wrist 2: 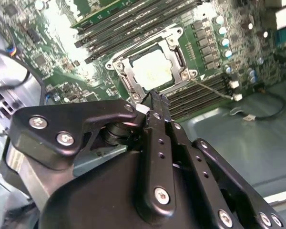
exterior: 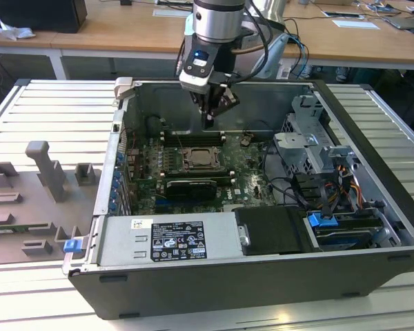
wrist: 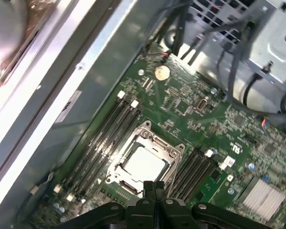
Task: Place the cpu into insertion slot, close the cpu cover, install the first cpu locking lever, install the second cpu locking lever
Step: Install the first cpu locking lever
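At the exterior view's left, grey plastic fixtures [exterior: 45,172] stand on the slatted metal bench [exterior: 27,103], near its left edge. A small blue clip [exterior: 72,245] lies just beside the front left corner of the open computer case [exterior: 262,283], which takes up the middle and right of the bench. Inside the case, a labelled power supply [exterior: 172,240] lies along the front wall, and the green motherboard [exterior: 245,183] lies behind it.

The insertion slot [exterior: 195,160] sits towards the motherboard's left half, with long black memory slots [wrist: 105,138] on either side of it. The cpu [wrist: 143,164] is already seated in the slot, its pale metal top facing up. The cpu cover [wrist: 164,138] lies down flat around it, so the chip shows through the cut-out centre. In the second wrist view the cpu [wrist 2: 152,70] and the cover [wrist 2: 148,45] look the same. In that view a thin metal rod [wrist 2: 212,89] also runs from one corner of the socket out over the neighbouring memory slots. Whether it is latched cannot be told.

The gripper [exterior: 210,121] hangs over the rear edge of the socket, above the board and apart from it. In both wrist views its tip [wrist: 155,187] points at the socket's edge. Its two fingers [wrist 2: 155,102] are clenched together, with nothing visible between them.

Further to the exterior view's right, a metal drive cage [exterior: 307,148] fills the case's rear right corner. A bundle of cables runs from it down to a blue connector [exterior: 322,221] near the front right corner.
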You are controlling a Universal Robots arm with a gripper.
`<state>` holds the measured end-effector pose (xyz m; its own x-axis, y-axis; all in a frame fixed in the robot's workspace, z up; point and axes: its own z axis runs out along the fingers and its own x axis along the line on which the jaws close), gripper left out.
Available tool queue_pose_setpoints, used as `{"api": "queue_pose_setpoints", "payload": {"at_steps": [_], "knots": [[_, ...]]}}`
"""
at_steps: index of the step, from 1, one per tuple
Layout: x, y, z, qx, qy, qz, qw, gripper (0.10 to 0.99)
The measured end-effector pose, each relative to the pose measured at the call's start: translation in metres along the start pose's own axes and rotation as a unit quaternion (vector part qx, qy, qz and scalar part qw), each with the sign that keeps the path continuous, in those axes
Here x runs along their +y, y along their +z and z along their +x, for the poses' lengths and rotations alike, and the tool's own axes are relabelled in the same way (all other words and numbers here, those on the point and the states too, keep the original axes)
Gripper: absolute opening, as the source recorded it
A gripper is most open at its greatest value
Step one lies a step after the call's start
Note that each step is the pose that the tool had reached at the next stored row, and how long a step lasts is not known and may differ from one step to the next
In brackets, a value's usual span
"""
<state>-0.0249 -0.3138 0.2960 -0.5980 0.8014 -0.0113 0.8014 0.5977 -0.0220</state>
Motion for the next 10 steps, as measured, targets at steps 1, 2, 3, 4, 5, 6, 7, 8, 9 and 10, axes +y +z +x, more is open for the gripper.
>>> {"api": "queue_pose_setpoints", "payload": {"at_steps": [1,2,3,4,5,6,7,8,9,10], "knots": [[0.0000,0.0002,0.0000,-0.0002,-0.009,-0.0001,1.0000,0.106],[0.0000,0.0002,0.0000,-0.0005,-0.019,-0.0002,0.9998,0.106],[-0.0001,0.0003,0.0000,-0.0009,-0.027,-0.0007,0.9996,0.106],[-0.0001,0.0003,0.0000,-0.0014,-0.036,-0.0030,0.9993,0.106],[0.0000,0.0003,0.0000,-0.0010,-0.041,-0.0057,0.9991,0.106],[0.0000,0.0003,0.0000,-0.0006,-0.045,-0.0080,0.9989,0.106],[0.0000,0.0003,0.0000,-0.0001,-0.051,-0.0108,0.9986,0.106],[0.0001,0.0006,0.0000,-0.0003,-0.065,-0.0118,0.9978,0.106],[0.0001,0.0008,0.0000,-0.0004,-0.075,-0.0120,0.9971,0.106],[0.0000,0.0011,0.0000,-0.0005,-0.084,-0.0120,0.9964,0.106]]}}
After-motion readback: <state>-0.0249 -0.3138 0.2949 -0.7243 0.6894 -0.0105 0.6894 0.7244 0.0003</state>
